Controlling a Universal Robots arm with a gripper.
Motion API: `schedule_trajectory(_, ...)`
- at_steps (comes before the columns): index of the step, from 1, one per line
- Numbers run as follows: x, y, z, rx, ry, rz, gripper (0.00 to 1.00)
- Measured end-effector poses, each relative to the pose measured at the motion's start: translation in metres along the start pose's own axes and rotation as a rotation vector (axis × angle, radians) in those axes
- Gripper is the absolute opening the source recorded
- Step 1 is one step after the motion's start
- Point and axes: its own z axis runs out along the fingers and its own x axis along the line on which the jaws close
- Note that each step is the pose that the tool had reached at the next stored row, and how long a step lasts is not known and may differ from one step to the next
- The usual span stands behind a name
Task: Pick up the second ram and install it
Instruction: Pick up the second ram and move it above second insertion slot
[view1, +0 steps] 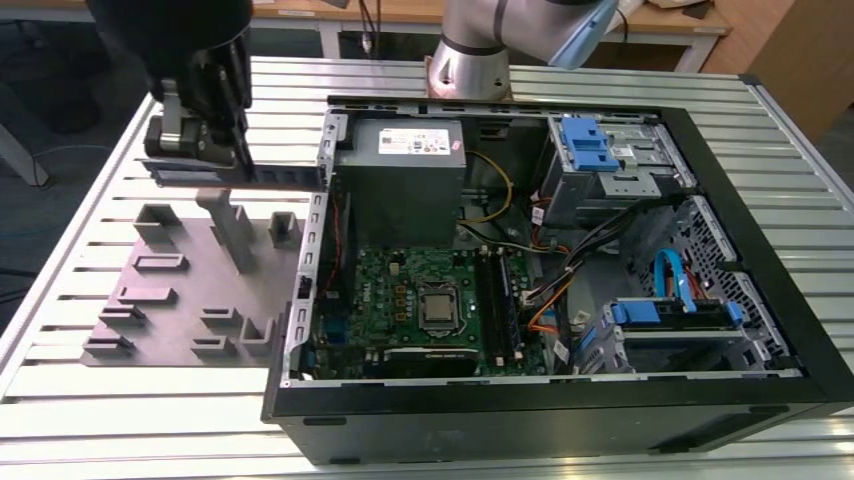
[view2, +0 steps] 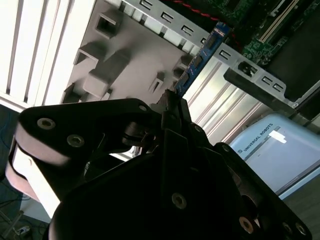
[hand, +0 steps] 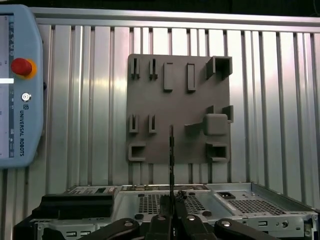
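**Memory stick pinched in the gripper, up off the grey plate**

In the exterior view the gripper (view1: 198, 160) hangs over the slatted table (view1: 160, 400), above the far edge of the grey plate (view1: 174, 300). Its jaws are closed on the memory stick (view1: 274, 176), which lies level. One end of the stick points to the exterior view's right and comes up to the edge of the open computer case (view1: 534, 405).

In the second wrist view the gripper (view2: 169, 100) pinches the stick (view2: 202, 55) near its middle. One end juts out past the plate (view2: 125, 50) toward the case's metal frame (view2: 260, 82).

In the first wrist view the stick (hand: 171, 145) shows edge-on as a thin dark line. It rises from the tightly closed gripper (hand: 171, 200), in front of the plate (hand: 175, 107). The case (hand: 250, 205) sits near the gripper, and a control tablet (hand: 20, 100) lies on the table beside the plate.
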Motion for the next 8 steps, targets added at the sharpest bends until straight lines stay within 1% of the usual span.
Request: schedule_trajectory(8,-0.0003,-0.0161,-0.0010,-0.0017,0.0000,0.000,0.11)
